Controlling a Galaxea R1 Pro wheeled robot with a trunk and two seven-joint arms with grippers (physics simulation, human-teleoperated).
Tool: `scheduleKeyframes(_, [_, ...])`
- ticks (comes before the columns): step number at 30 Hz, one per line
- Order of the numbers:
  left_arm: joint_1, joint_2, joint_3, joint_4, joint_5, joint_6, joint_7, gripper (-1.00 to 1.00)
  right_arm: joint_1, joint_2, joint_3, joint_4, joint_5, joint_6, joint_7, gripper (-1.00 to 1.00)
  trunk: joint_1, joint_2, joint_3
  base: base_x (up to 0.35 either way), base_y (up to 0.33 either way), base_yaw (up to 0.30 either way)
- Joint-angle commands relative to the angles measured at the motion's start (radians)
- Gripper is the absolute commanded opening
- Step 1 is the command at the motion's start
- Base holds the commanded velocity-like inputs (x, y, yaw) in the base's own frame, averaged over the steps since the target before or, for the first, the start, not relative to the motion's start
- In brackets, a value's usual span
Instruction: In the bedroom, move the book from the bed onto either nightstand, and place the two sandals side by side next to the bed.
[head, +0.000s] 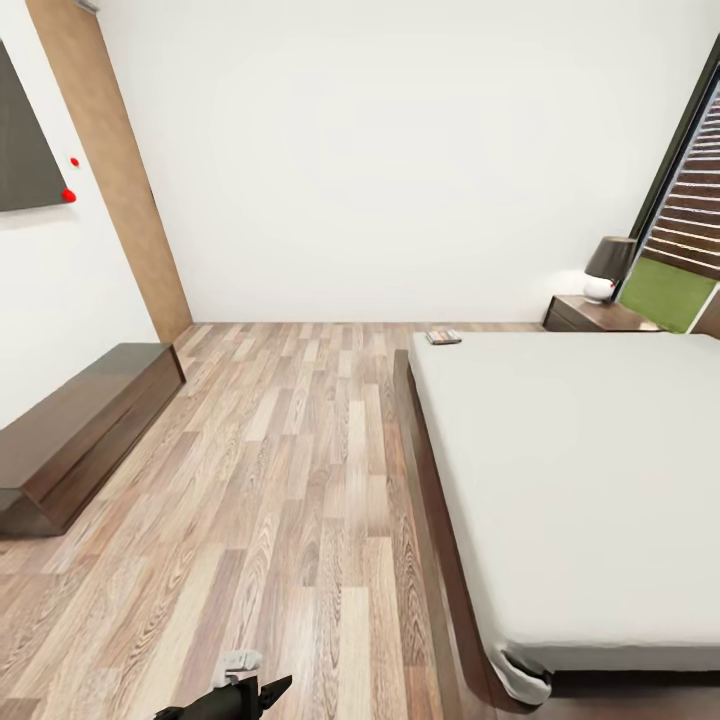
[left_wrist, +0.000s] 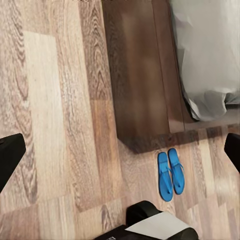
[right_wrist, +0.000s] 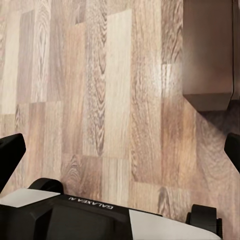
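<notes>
1. The bed (head: 580, 480) takes up the right side of the bedroom in the head view, its pale mattress lying on a dark wooden frame above the wood-plank floor (head: 290, 470).
2. The book (head: 443, 337) lies flat on the mattress at the bed's far left corner, right by the edge.
3. The nightstand (head: 592, 314) stands beyond the bed's far edge against the white wall, carrying a lamp (head: 608, 268) with a dark shade and a white base.
4. A long low dark cabinet (head: 80, 430) runs along the left wall, well apart from the bed.
5. In the left wrist view, the two sandals (left_wrist: 170, 174) lie side by side and touching on the floor, just beside a corner of the bed frame.
6. The left gripper (left_wrist: 120, 155) has its jaws spread wide, holding nothing.
7. The right gripper (right_wrist: 120, 155) likewise has its jaws wide apart and empty, hanging over bare floor near a dark wooden corner (right_wrist: 207, 55).
</notes>
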Motion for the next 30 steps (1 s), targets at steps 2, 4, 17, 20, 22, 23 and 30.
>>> scheduleKeyframes(2, [-0.001, 0.000, 0.006, 0.001, -0.011, -0.007, -0.002, 1.00, -0.001, -0.001, -0.008, 0.000, 0.010, -0.007, 0.005, 1.00, -0.008, 0.014, 0.005, 0.000, 0.000, 0.000])
scheduleKeyframes(4, [0.000, 0.000, 0.006, 0.001, -0.011, -0.007, -0.002, 1.00, -0.001, -0.001, -0.008, -0.001, 0.010, -0.007, 0.005, 1.00, -0.015, 0.028, 0.012, 0.000, 0.000, 0.000])
scheduleKeyframes(17, [0.000, 0.000, 0.005, 0.001, -0.010, -0.007, -0.002, 1.00, -0.001, -0.001, -0.010, -0.002, 0.007, -0.007, 0.006, 1.00, -0.065, 0.119, 0.052, 0.000, 0.000, 0.000])
scheduleKeyframes(20, [0.000, 0.000, 0.005, 0.001, -0.010, -0.007, -0.002, 1.00, -0.001, -0.001, -0.010, -0.002, 0.007, -0.007, 0.006, 1.00, -0.077, 0.140, 0.062, 0.000, 0.000, 0.000])
scheduleKeyframes(22, [0.000, 0.000, 0.005, 0.001, -0.010, -0.007, -0.002, 1.00, -0.001, -0.001, -0.010, -0.002, 0.007, -0.007, 0.006, 1.00, -0.084, 0.154, 0.068, 0.000, 0.000, 0.000])
scheduleKeyframes(23, [0.000, 0.000, 0.005, 0.001, -0.010, -0.007, -0.002, 1.00, -0.001, -0.001, -0.010, -0.002, 0.007, -0.007, 0.006, 1.00, -0.088, 0.161, 0.071, 0.000, 0.000, 0.000])
scheduleKeyframes(30, [0.000, 0.000, 0.005, 0.001, -0.010, -0.007, -0.002, 1.00, -0.001, -0.001, -0.010, -0.002, 0.007, -0.007, 0.006, 1.00, -0.115, 0.210, 0.093, 0.000, 0.000, 0.000])
